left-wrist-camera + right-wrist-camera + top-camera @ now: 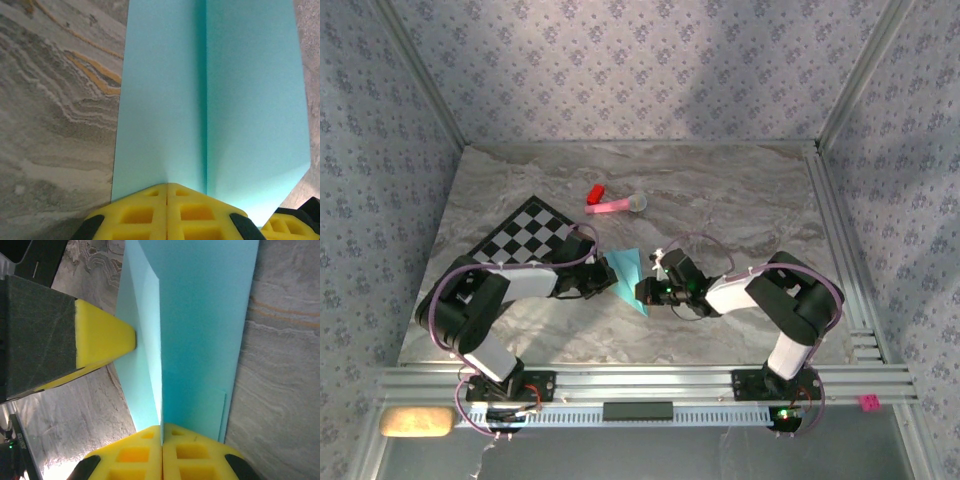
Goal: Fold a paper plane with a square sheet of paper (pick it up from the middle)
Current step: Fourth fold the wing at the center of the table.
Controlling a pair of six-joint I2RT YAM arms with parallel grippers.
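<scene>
Step in hand: setting the centre crease. The plane [627,266] is at mid-table, between the two arms. The left gripper [166,192] is pinched tight on one edge, just beside the crease. The right gripper [161,434] is clamped on the opposite edge, at the crease. The wing folds appear unfinished, though the overhead view is too small to confirm. The next move probably calls for one pinch to hold firm while the other releases and regrips a flap.
</scene>
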